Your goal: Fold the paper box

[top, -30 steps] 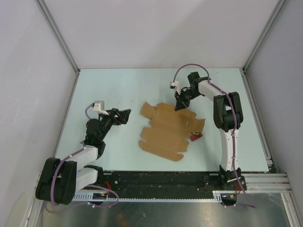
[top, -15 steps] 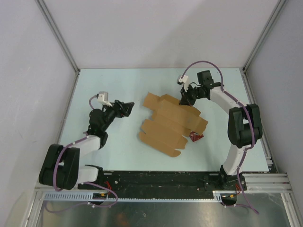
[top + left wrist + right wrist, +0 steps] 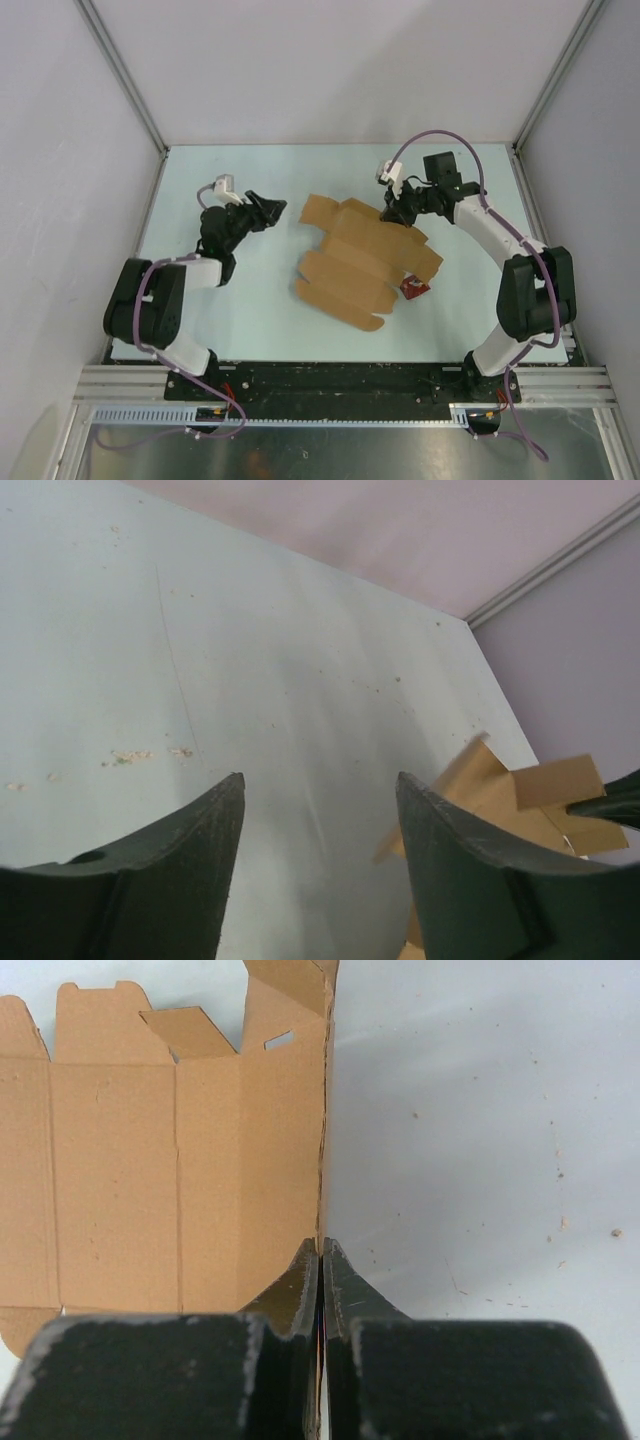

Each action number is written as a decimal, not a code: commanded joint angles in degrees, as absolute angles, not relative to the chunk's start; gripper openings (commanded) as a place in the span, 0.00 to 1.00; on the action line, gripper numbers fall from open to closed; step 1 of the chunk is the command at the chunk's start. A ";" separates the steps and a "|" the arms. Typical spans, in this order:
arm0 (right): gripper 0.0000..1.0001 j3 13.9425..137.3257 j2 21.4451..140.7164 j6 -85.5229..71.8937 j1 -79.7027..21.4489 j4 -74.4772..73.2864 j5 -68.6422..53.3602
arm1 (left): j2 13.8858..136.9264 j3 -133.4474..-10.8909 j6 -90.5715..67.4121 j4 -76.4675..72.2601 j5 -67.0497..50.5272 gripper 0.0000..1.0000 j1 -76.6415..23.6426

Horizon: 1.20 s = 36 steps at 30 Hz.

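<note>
Middle of the surface: the paper box (image 3: pixel 360 265) lies spread out as a wide sheet on the table (image 3: pixel 250 310).
Far-right edge of the sheet: the right gripper (image 3: pixel 392 214) is clamped on a raised flap, and its arm arches along the right edge, blocking that side.
Near-right edge of the sheet: a small red packet (image 3: pixel 412 289) lies right against the cardboard.
Left of the sheet: the left gripper (image 3: pixel 268 210), jaws apart, hangs near the far-left flap with a bare gap between them.
Far edge: a wide bare band.
Near edge: a bare strip.
Around the table: walls (image 3: pixel 330 70) on three sides.
</note>
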<state>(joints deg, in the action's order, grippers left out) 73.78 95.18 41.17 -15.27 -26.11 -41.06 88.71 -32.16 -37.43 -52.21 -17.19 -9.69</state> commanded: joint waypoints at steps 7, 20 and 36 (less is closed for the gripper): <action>0.00 73.04 89.91 45.79 -15.91 -30.06 -45.53 | 97.64 -39.64 -39.20 -57.65 -29.52 0.61 -10.28; 0.00 73.04 90.09 44.39 -16.17 -28.92 -45.62 | 102.21 -39.99 -37.08 -64.32 -39.72 0.53 -14.59; 0.00 73.04 91.14 43.07 -16.00 -27.69 -44.74 | 102.22 -31.91 -43.33 -81.03 -44.65 0.45 -16.00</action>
